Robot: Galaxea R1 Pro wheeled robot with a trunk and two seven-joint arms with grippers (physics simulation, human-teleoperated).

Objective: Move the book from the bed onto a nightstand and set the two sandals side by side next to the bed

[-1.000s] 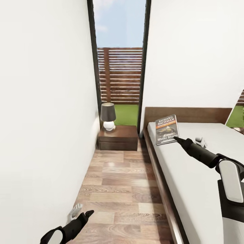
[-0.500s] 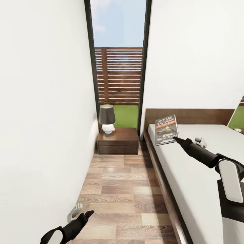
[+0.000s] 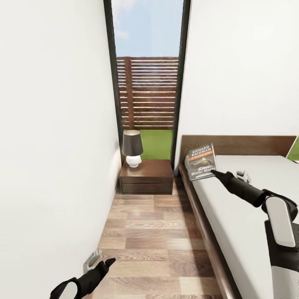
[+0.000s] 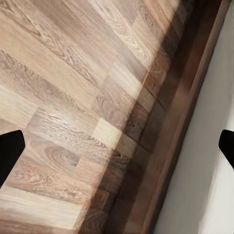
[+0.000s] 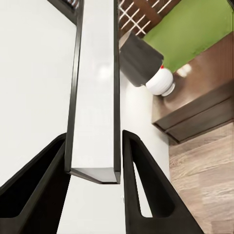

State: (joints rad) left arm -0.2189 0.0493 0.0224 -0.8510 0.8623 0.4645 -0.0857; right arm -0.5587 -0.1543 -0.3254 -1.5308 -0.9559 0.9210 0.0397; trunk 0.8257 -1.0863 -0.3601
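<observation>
One book (image 3: 201, 161) is in view, gripped by the right gripper (image 3: 213, 172) at its lower edge and held tilted above the head-end corner of the bed (image 3: 249, 207), close to the headboard (image 3: 249, 144). In the right wrist view the book (image 5: 95, 87) shows edge-on, a thin white block of pages between dark covers, with one black finger (image 5: 44, 185) pressed against each side, so the jaws are clamped on it.

One nightstand (image 3: 147, 177) stands in the corner at the far end of the floor, between the left wall (image 3: 54, 145) and the bed frame, below the tall window (image 3: 145, 79). It has two drawer fronts, both closed. One lamp (image 3: 132, 148) with a dark shade and a white base stands at the top's back left corner; the rest of the glossy top is bare. The same lamp (image 5: 146, 66) and nightstand (image 5: 200, 109) appear past the book in the right wrist view.

A narrow strip of wood-plank floor (image 3: 153, 241) runs from the robot to the nightstand, bounded by the wall on one side and the dark bed frame on the other.

The left gripper (image 3: 99, 263) hangs low over the near floor beside the wall, fingers parted and holding nothing; its wrist view looks down on planks (image 4: 73, 97) and the bed frame's edge (image 4: 170, 131).
</observation>
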